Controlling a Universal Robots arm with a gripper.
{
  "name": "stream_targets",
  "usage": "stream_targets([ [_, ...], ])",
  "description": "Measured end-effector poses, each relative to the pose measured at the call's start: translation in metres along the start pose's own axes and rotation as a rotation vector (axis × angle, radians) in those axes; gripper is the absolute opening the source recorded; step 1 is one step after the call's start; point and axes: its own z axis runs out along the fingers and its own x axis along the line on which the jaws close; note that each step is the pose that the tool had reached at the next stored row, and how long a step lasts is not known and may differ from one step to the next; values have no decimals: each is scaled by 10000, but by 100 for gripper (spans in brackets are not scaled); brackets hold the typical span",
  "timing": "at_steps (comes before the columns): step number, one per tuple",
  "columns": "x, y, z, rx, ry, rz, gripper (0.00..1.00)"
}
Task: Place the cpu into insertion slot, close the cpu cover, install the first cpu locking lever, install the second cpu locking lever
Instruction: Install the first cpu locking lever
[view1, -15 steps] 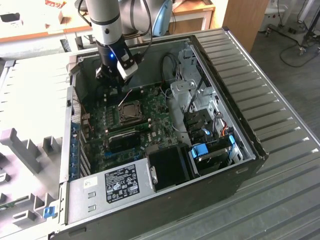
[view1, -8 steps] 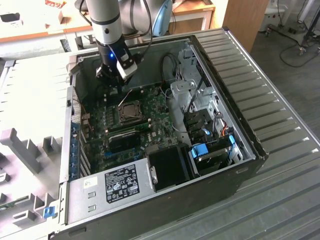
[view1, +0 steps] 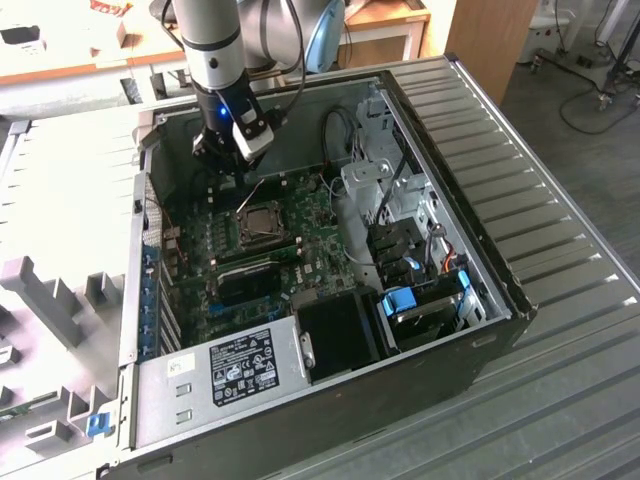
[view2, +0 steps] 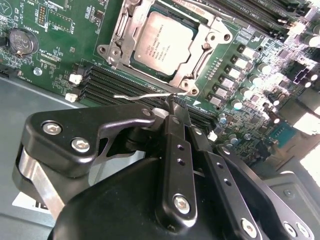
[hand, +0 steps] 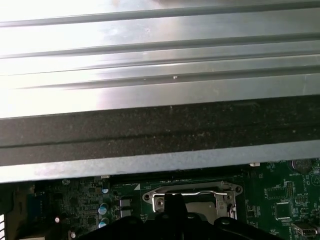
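One cpu (view2: 162, 45) sits under one cpu cover (view2: 121, 39), one closed pincer (view2: 173, 106) beside.

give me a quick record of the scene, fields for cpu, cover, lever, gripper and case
cpu: lies flat in the insertion slot, metal top up
cpu cover: down over the cpu's edges, with the chip showing through its window
wire lever: thin, sticks out past the cover's corner, next to the gripper tip
gripper: low over the motherboard, beside the socket, nearest the wire lever
case: open, board facing up
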Motion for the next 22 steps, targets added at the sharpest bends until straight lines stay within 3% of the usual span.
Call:
stream_targets([
  [9, -42, 20, 23, -7, -1, 47, 10],
  [22, -42, 47, 26, -23, 1, 46, 10],
])
